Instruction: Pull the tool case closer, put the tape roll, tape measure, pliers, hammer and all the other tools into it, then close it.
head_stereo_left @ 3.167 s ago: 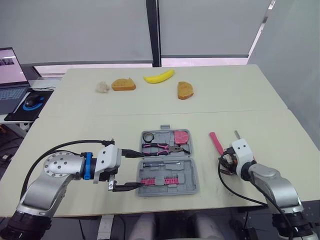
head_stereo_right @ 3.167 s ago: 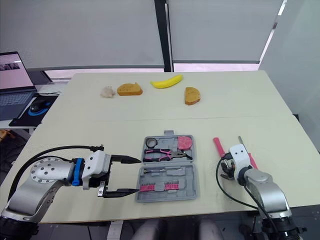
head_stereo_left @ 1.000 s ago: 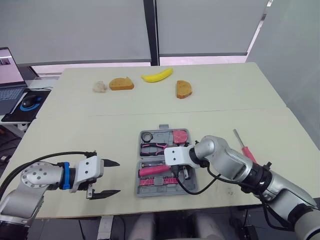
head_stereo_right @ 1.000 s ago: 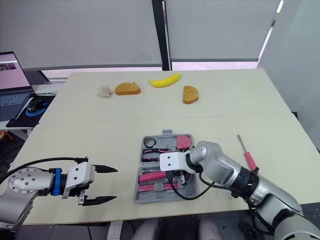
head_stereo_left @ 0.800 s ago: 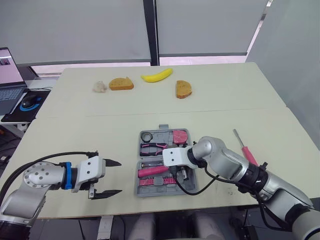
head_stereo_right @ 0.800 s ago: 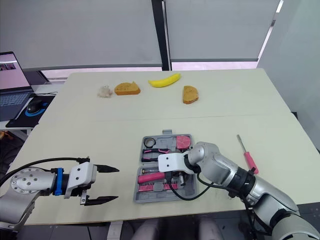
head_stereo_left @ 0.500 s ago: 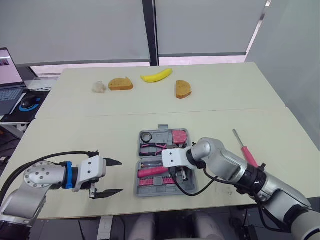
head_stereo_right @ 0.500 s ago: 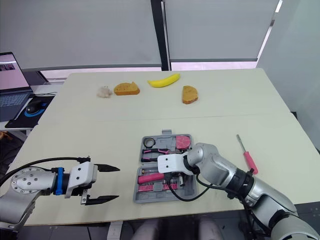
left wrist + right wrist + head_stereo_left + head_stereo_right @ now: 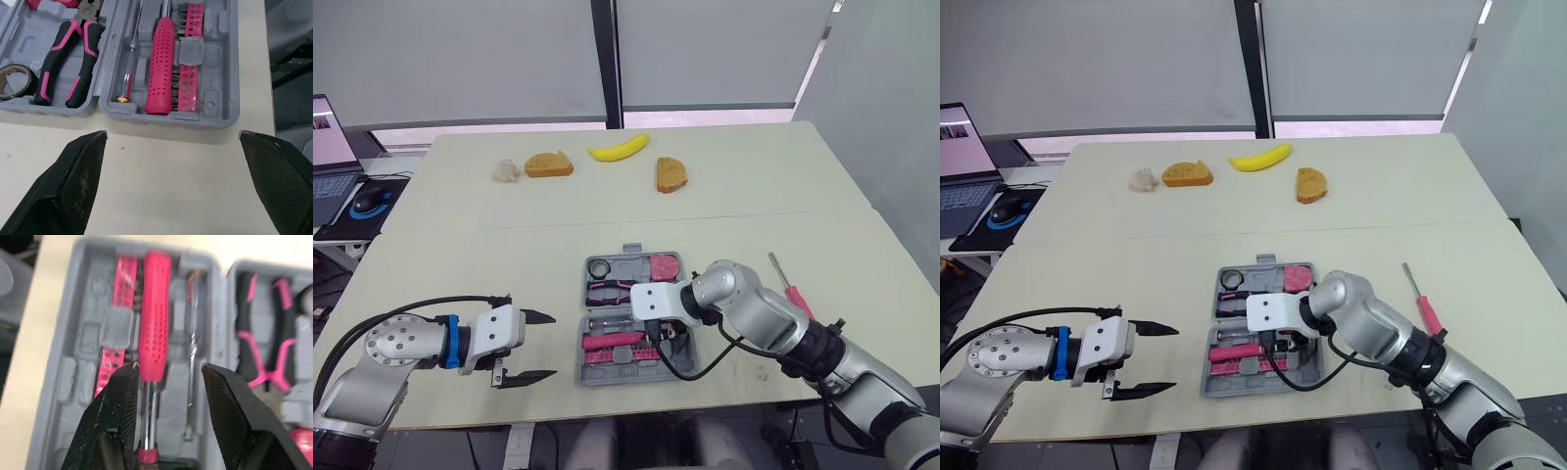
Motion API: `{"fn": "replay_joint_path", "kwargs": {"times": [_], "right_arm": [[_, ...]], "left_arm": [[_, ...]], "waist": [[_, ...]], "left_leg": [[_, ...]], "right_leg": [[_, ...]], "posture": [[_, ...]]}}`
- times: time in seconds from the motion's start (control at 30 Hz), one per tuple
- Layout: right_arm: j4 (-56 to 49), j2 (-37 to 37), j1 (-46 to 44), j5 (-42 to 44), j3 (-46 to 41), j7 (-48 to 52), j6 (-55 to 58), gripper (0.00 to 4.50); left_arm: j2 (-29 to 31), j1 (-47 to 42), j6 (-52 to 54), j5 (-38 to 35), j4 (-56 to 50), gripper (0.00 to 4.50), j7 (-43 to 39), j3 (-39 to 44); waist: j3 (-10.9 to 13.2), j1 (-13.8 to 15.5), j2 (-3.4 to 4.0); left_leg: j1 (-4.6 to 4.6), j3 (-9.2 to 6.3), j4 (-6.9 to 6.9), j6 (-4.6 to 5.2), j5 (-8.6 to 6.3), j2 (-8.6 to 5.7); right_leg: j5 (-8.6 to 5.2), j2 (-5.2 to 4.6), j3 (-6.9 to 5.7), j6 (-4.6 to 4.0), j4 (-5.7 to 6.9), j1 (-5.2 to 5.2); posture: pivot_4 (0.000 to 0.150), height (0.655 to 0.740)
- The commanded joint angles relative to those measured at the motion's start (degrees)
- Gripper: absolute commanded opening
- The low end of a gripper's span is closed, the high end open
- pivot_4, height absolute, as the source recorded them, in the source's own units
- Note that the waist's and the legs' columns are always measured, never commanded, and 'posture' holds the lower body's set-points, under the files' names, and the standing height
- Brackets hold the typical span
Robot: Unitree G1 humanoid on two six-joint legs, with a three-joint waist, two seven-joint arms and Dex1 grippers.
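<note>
The grey tool case (image 9: 688, 360) lies open near the table's front edge. Its far half holds the tape roll (image 9: 600, 267), the pink tape measure (image 9: 666, 266) and the pliers (image 9: 612, 289). In the near half the pink-handled hammer (image 9: 612, 340) lies beside a pink bit strip (image 9: 190, 83) and a thin screwdriver (image 9: 129, 73). My right gripper (image 9: 664, 331) hovers open just over that half, its fingers (image 9: 117, 416) straddling the hammer handle (image 9: 154, 347). My left gripper (image 9: 533, 346) is open above the table, left of the case. A red screwdriver (image 9: 790, 289) lies on the table to the case's right.
At the back of the table lie a banana (image 9: 618, 149), two bread pieces (image 9: 548, 164) (image 9: 670, 175) and a small whitish lump (image 9: 508, 170). A laptop (image 9: 331, 147) and a mouse (image 9: 362, 204) sit on a side table at the far left.
My right arm brought the pink-handled hammer from the table's right side into the case's near half, where it now lies. My left gripper drew back leftward from the case's edge.
</note>
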Motion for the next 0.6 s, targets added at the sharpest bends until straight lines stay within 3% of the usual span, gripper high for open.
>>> {"fn": "replay_joint_path", "kwargs": {"times": [0.03,0.17,0.4,0.6], "right_arm": [[-3.2,-0.6,1.4,2.5,-2.4,1.0,-2.3,2.19],[-1.4,-0.2,3.4,1.7,-1.9,-1.0,-5.5,1.68],[4.3,1.2,4.6,-0.7,-0.2,-2.9,-9.9,0.08],[8.1,2.9,4.9,-2.6,0.8,-4.2,-12.1,0.04]], "left_arm": [[0.0,-0.1,-0.4,-0.1,-0.2,4.5,0.1,0.2],[0.0,-0.4,-0.5,0.0,0.1,4.5,0.0,0.1],[0.1,-0.4,-0.6,0.1,0.2,4.5,-0.1,0.2],[-0.1,0.0,-0.2,0.1,-0.4,4.5,0.2,0.1]], "waist": [[0.0,0.0,-0.01],[0.0,0.0,-0.01],[0.0,0.0,-0.01],[0.0,0.0,-0.01]], "left_leg": [[0.0,0.0,0.0,0.0,0.0,0.0],[0.0,0.03,0.0,0.0,0.0,0.0],[0.01,0.02,0.0,-0.01,0.0,0.0],[0.01,0.03,0.01,-0.01,0.0,0.0]], "right_leg": [[0.0,0.0,0.0,0.0,0.0,0.0],[0.0,-0.01,0.01,0.0,0.0,0.01],[0.0,0.0,0.01,0.0,0.09,-0.01],[0.0,0.0,0.02,0.0,0.1,-0.02]], "posture": [[0.15,0.74],[0.15,0.74],[0.15,0.74],[0.15,0.74]]}}
